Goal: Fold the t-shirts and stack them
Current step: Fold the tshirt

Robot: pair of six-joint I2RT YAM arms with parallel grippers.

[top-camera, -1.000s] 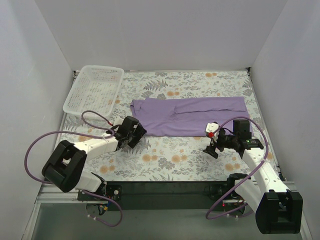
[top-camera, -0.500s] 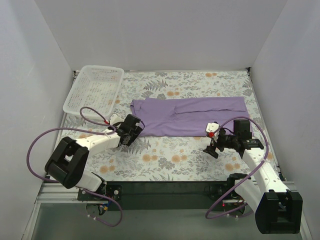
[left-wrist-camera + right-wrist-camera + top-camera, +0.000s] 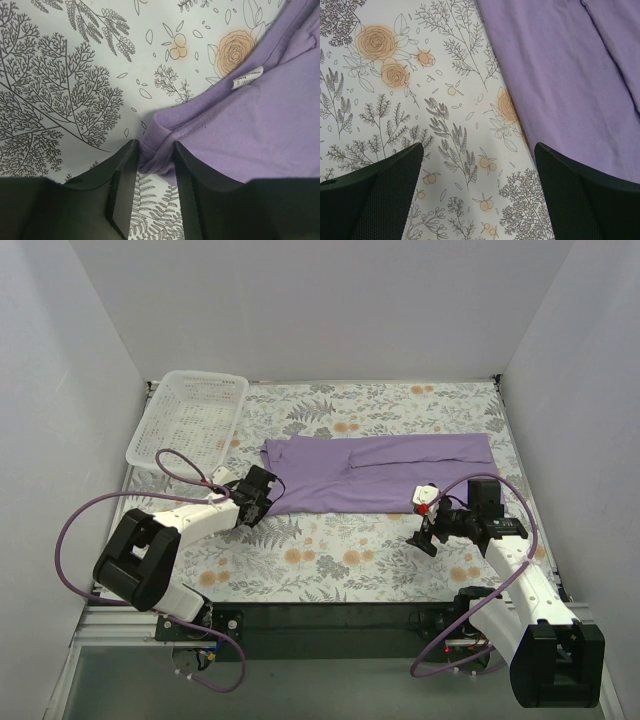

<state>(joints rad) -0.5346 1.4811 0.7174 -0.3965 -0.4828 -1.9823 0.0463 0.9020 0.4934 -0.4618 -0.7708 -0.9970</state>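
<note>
The purple t-shirt (image 3: 380,472) lies flat on the flower cloth (image 3: 340,560) that covers the table. It is a long strip that runs from left to right across the middle of the cloth. One layer of the shirt lies over another, and you can see the edge of the top layer near the middle.

The left gripper (image 3: 266,487) is down at the near left corner of the shirt. Its jaws are close together. A little bunch of purple cloth sits between the two black fingers (image 3: 121,200) and touches both of them, so the jaws are pinching the shirt's edge. The cloth is puckered up right there. A small white label (image 3: 248,77) shows on the thick hem of the shirt, a bit away from the fingers.

The right gripper (image 3: 424,518) is near the front edge of the shirt, toward the right end. Its jaws are spread wide and hold nothing. In the right wrist view the flower cloth lies between the two fingers. The shirt's edge runs just inside the right finger, and the rest of the shirt spreads away above it.

A white basket (image 3: 150,425) with lots of holes sits in the far left corner of the table, apart from the shirt.
</note>
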